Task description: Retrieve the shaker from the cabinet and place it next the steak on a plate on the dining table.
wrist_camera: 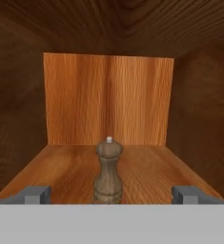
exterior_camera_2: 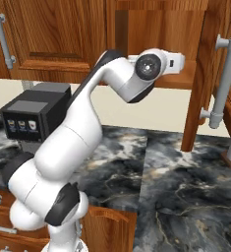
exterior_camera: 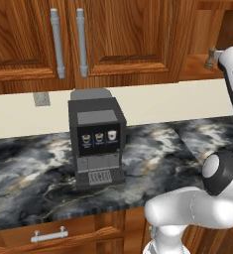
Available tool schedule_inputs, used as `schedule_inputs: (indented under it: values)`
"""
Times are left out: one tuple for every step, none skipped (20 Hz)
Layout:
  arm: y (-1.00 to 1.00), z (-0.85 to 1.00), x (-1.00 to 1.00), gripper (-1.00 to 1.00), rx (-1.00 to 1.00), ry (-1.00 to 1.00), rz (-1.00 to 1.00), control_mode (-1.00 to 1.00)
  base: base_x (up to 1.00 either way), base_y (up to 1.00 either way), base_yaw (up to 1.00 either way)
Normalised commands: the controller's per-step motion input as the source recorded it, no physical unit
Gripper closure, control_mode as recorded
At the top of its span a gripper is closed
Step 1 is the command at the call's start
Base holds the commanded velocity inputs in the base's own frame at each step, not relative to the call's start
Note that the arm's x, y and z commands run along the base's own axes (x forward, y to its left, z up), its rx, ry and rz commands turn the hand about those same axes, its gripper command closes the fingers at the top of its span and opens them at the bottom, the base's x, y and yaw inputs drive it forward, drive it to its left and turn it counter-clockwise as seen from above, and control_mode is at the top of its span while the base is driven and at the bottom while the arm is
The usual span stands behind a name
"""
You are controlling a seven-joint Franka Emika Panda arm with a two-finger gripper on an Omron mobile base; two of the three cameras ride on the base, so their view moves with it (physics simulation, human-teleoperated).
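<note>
Brown wooden shaker (wrist_camera: 108, 170), curvy with a round knob, stands upright in the smooth wood-grain cabinet (wrist_camera: 108, 100) between the spread-wide gripper (wrist_camera: 111, 194) tips.

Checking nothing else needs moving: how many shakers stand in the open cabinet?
1: the shaker stands upright mid-shelf in the cabinet, centred between the open tool's fingertips. Nothing else shows on the shelf.

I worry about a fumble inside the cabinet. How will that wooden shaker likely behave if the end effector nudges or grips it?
The shaker stands upright, tall and narrow on a small base, so a sideways nudge would probably tip it. It looks like rigid turned wood, likely firm under grip. Its round, waisted body may roll if toppled; gripping at the waist seems safest.
</note>
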Motion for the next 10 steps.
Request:
schedule_inputs:
  values:
    - [-0.09,0.0,0.3,-1.0,0.0,0.01,0.0,-1.0,0.0,0.0,0.0]
    - [-0.09,0.0,0.31,-1.0,0.0,0.0,0.0,-1.0,0.0,0.0,0.0]
    - [-0.11,0.0,0.4,-1.0,0.0,0.02,0.02,-1.0,0.0,0.0,0.0]
    - [-0.1,0.0,0.37,-1.0,0.0,0.0,0.02,-1.0,0.0,0.0,0.0]
    - [-0.02,0.0,0.4,-1.0,0.0,0.0,0.0,-1.0,0.0,0.0,0.0]
    - [0.0,0.0,0.36,-1.0,0.0,0.0,0.0,-1.0,0.0,0.0,0.0]
    - [0.0,0.0,0.31,-1.0,0.0,0.0,0.0,-1.0,0.0,0.0,0.0]
    - [0.0,-0.02,0.32,-1.0,0.0,0.0,0.0,-1.0,0.0,0.0,0.0]
    - [0.0,-0.05,0.41,-1.0,0.0,0.0,0.0,-1.0,0.0,0.0,0.0]
    - [0.0,-0.06,0.47,-1.0,0.0,0.0,0.0,-1.0,0.0,0.0,0.0]
